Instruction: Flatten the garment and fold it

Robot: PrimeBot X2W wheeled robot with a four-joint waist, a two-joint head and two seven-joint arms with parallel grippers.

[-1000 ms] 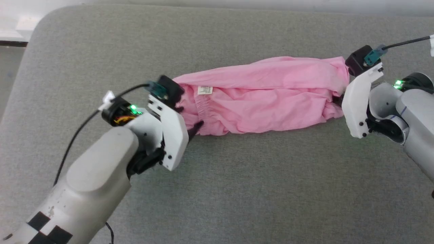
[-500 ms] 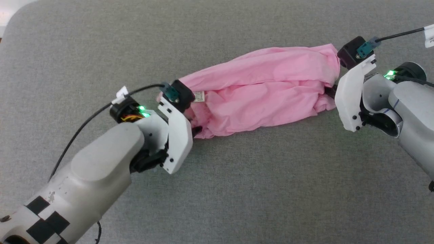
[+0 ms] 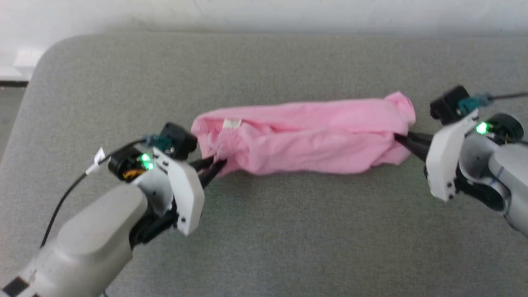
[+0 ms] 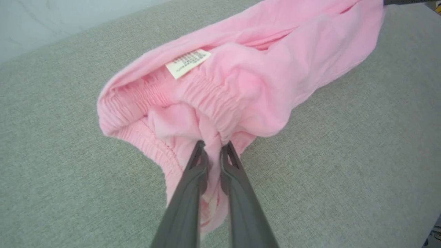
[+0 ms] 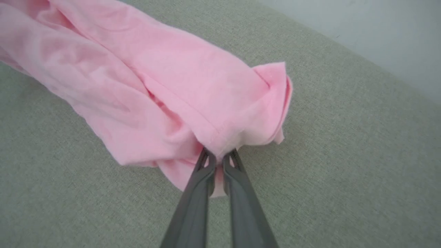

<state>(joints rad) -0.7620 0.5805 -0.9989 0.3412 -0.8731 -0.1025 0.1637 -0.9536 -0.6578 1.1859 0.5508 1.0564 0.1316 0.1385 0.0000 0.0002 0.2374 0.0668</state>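
Note:
The light pink garment (image 3: pixel 305 138) hangs stretched in a long bunched roll between my two grippers, just over the grey cushion. Its gathered elastic band (image 4: pixel 210 100) and small white label (image 4: pixel 187 62) are at the left end. My left gripper (image 3: pixel 218 165) is shut on the cloth just below that band, seen close in the left wrist view (image 4: pixel 213 148). My right gripper (image 3: pixel 399 138) is shut on the middle of the right end, and the right wrist view shows the same grip (image 5: pixel 219 155). The cloth is creased and doubled over along its length.
The grey fabric cushion (image 3: pixel 264 231) spreads wide in front of the garment. Its rounded left corner (image 3: pixel 45 57) drops off to a floor strip. A pale wall (image 3: pixel 264 12) runs behind the back edge.
The camera has shifted. Both grippers have drawn outward from the garment's ends, so their dark fingers now show, and the cloth is pulled longer, straighter and narrower.

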